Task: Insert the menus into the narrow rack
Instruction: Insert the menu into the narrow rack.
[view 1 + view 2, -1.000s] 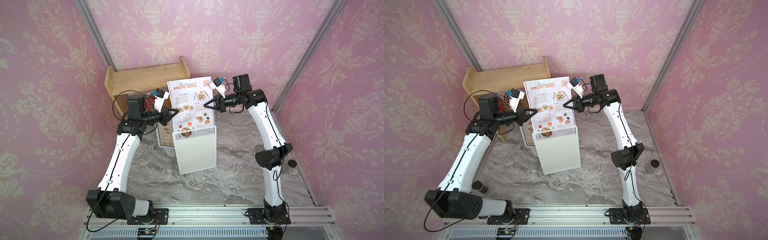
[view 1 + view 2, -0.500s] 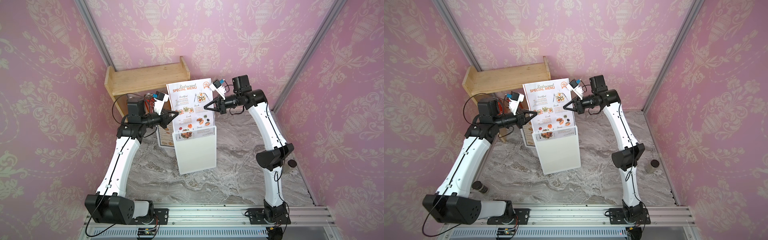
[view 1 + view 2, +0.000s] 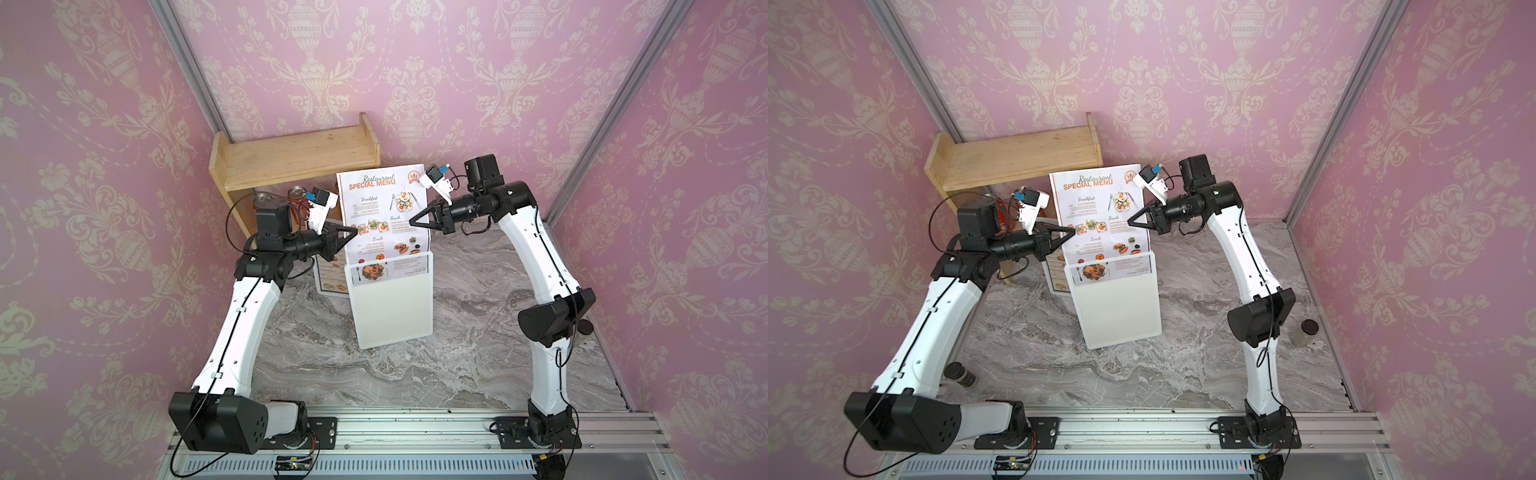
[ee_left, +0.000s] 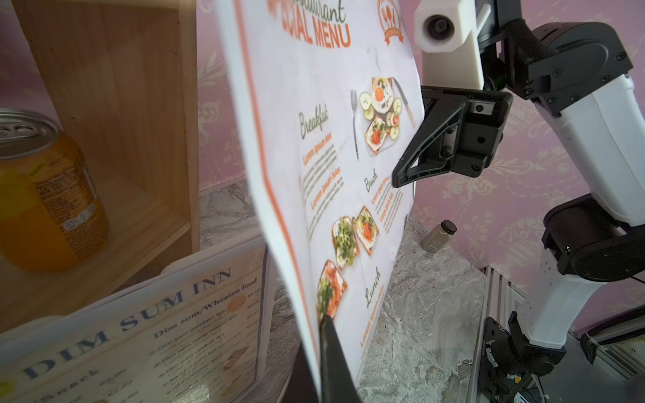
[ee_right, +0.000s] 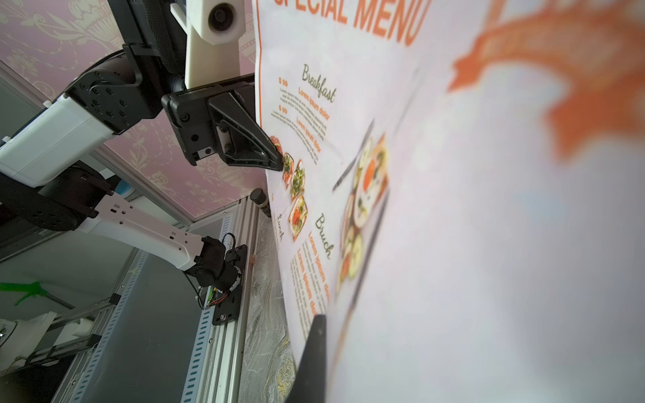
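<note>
The orange-headed menu (image 3: 384, 208) stands nearly upright with its lower end inside the white rack (image 3: 392, 311), which stands on the marble tabletop (image 3: 478, 353). Most of the sheet, with its heading and the breakfast and lunch pictures, rises above the rack's upper rim. The sheet's lowest food photo shows through the rack's front near that rim in both top views.

The left pincer (image 3: 354, 230) is pressed together on the sheet's left edge at about mid-height. The right pincer (image 3: 412, 222) pinches the opposite edge at much the same height, so the sheet is held between the two arms. In the left wrist view one dark finger (image 4: 331, 349) lies over the sheet's near edge, and the right pincer (image 4: 396, 182) meets the far edge beside the word "Bruch".

The blue-bordered menu (image 4: 139, 335), headed "DIM SUM INN", is outside the rack, just beside it on the side of the wooden shelf (image 3: 295, 160). Whether it lies flat or leans I cannot tell. An orange drink can (image 4: 45, 195) stands in the shelf's lower compartment. A small dark-capped bottle (image 3: 1308, 332) sits near the right-hand wall, well apart from the rack
</note>
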`<state>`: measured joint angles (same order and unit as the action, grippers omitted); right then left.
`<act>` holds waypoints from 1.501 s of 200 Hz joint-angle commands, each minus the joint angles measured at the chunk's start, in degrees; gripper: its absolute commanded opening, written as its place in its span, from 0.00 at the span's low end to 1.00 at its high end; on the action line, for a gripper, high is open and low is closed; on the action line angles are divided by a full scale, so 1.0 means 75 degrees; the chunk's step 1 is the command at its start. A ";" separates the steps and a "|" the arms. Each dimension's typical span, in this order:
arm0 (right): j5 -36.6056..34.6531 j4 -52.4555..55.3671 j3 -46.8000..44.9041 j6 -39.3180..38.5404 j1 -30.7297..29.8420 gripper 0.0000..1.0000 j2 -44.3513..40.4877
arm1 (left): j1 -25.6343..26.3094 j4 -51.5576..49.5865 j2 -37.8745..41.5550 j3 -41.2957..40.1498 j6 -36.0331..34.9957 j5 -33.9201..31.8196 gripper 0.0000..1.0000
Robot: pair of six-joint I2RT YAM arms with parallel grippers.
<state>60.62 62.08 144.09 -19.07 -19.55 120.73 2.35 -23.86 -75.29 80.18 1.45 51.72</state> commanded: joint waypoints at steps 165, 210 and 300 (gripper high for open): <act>-0.0442 -0.0071 -0.0950 -0.0200 -0.0089 0.03 -0.0675 | -0.0032 0.0574 0.0580 -0.0727 0.0466 0.0263 0.03; -0.0511 -0.0127 -0.1013 -0.0147 -0.0100 0.18 -0.0781 | -0.0032 0.1076 0.0498 -0.0797 0.0678 0.0319 0.33; -0.0735 0.0071 0.0209 -0.0026 -0.0093 0.32 -0.0422 | -0.0032 0.0864 -0.0041 0.0160 0.0382 0.0427 0.22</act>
<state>55.55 61.54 142.54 -19.46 -20.03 117.10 2.35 -16.38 -75.05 78.74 5.74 52.88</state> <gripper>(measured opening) 0.314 0.261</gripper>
